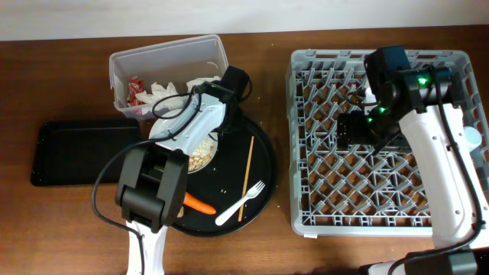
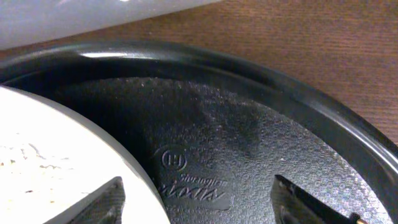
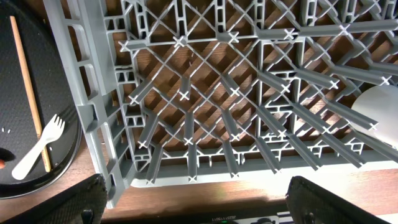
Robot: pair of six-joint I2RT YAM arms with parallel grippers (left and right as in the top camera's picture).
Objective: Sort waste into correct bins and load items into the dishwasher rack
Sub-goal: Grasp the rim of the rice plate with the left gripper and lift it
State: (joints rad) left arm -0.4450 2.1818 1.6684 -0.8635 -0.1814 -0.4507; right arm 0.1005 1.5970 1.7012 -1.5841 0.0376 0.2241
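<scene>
A round black tray (image 1: 263, 160) holds a white plate (image 1: 202, 153) with food crumbs, an orange carrot piece (image 1: 200, 204), a white plastic fork (image 1: 241, 202) and a wooden chopstick (image 1: 247, 176). My left gripper (image 1: 229, 114) is open and low at the plate's far edge. In the left wrist view its fingers (image 2: 198, 186) straddle the plate rim (image 2: 50, 143), one over the plate and one over the tray (image 2: 249, 124). My right gripper (image 1: 350, 130) hangs open and empty over the grey dishwasher rack (image 1: 306, 153). In the right wrist view (image 3: 196, 186) it is above the rack's middle.
A clear plastic bin (image 1: 126, 65) with wrappers and paper stands behind the round tray. A black rectangular tray (image 1: 76, 153) lies at the left. The fork (image 3: 40, 146) and chopstick (image 3: 28, 93) show left of the rack. A pale rounded object (image 3: 379, 106) sits at the rack's right.
</scene>
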